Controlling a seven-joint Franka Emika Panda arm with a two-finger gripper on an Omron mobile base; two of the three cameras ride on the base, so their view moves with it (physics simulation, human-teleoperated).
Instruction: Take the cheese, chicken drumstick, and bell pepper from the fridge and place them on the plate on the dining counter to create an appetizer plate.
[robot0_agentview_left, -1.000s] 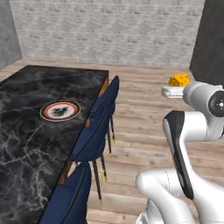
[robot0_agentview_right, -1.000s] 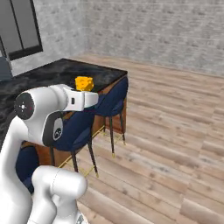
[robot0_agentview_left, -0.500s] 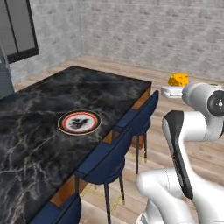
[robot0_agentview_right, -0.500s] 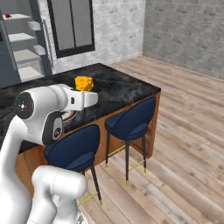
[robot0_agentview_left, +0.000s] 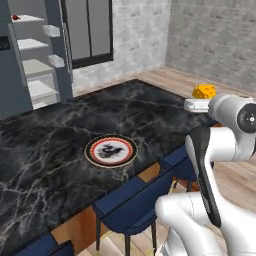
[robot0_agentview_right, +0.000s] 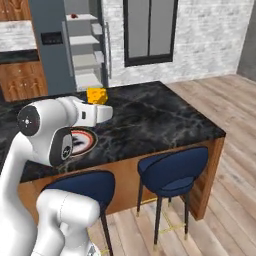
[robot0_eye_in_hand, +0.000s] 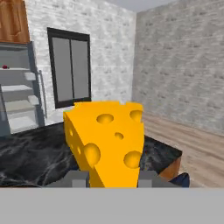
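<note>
Gripper (robot0_eye_in_hand: 109, 178) is clamping the cheese (robot0_eye_in_hand: 105, 142): jaws are sitting partly closed, one on each side of the wedge's base at bottom centre of the hand view, and the holey yellow wedge is standing up between them. In the left base view the cheese (robot0_agentview_left: 204, 91) is showing at right, above the white hand; in the right base view the cheese (robot0_agentview_right: 97, 95) is sitting upper left of centre, just above the arm's wrist. The plate (robot0_agentview_left: 110, 150) is lying flat on the dining counter (robot0_agentview_left: 45, 160), left of centre, with nothing on it, orange-red rim and dark centre pattern showing; in the right base view the plate (robot0_agentview_right: 84, 140) is peeking out from behind the arm at left, on the dining counter (robot0_agentview_right: 150, 120). Cheese is well apart from the plate, up off the slab. The fridge (robot0_agentview_left: 22, 55) is standing open at upper left with white shelves showing; a small red item, likely the bell pepper (robot0_agentview_left: 16, 17), is sitting on the top shelf, and is showing again as the bell pepper (robot0_agentview_right: 74, 15) on the fridge (robot0_agentview_right: 65, 45) at the top of the right base view. Three blue stools (robot0_agentview_right: 172, 170) are tucked under the counter's edge. No readable writing or labels anywhere.
</note>
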